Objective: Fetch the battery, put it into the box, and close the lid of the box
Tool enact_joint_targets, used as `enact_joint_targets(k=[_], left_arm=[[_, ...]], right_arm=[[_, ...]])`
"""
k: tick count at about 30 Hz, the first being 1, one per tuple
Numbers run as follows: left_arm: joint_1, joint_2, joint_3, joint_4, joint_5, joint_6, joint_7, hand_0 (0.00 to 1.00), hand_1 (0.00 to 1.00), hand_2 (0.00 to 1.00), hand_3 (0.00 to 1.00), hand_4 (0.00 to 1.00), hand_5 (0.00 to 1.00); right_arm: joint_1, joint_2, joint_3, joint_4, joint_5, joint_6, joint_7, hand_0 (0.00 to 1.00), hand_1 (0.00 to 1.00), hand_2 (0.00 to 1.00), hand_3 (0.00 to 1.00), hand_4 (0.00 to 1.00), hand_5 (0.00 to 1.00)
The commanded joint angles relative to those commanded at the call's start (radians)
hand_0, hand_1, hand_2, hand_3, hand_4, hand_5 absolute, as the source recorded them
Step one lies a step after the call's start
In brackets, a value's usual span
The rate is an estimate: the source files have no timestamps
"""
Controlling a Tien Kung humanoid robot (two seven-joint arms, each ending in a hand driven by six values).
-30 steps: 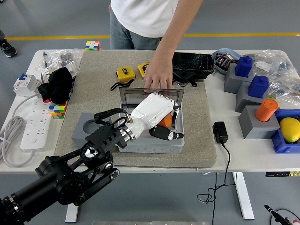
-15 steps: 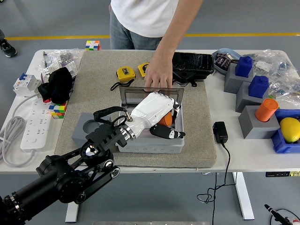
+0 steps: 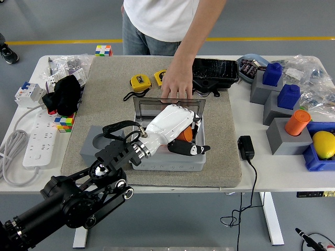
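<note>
The robot's left hand (image 3: 175, 130), white with dark fingertips, reaches in from the lower left and sits inside the open grey box (image 3: 167, 157) on the tan mat (image 3: 104, 120). Under its palm an orange battery (image 3: 184, 135) shows, lying within the box and partly hidden by the hand, so only a small patch of it can be seen. The hand's fingers (image 3: 191, 150) curl downward over and in front of the battery, close around it; whether they actually press on it cannot be told. The box's clear lid (image 3: 144, 107) stands raised at the far side, and a person's hand (image 3: 175, 86) rests its fingertips on the lid's top edge, keeping it propped. The person stands at the far side of the white table (image 3: 272, 167). Behind the box lie two yellow tape measures (image 3: 140, 82) and a black tray (image 3: 214, 70). A grey block (image 3: 93, 144) sits just left of the box. Of the right arm, only a bit of the hand appears, at the bottom right corner.
</note>
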Motion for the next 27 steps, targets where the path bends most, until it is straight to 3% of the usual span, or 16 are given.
enact_joint_targets(k=[15, 27], left_arm=[[0.005, -0.005, 0.0, 0.006, -0.003, 0.017, -0.02, 0.172, 0.159, 0.188, 0.201, 0.756, 0.679], [0.01, -0.014, 0.026, 0.037, -0.004, 0.104, -0.083, 0.183, 0.162, 0.188, 0.204, 0.751, 0.696]], right_arm=[[0.0, 0.001, 0.0, 0.0, 0.001, 0.0, 0.0, 0.849, 0.783, 0.764, 0.818, 0.998, 0.998], [-0.008, 0.007, -0.007, 0.0, 0.009, 0.001, 0.001, 0.848, 0.781, 0.764, 0.817, 0.998, 0.998]])
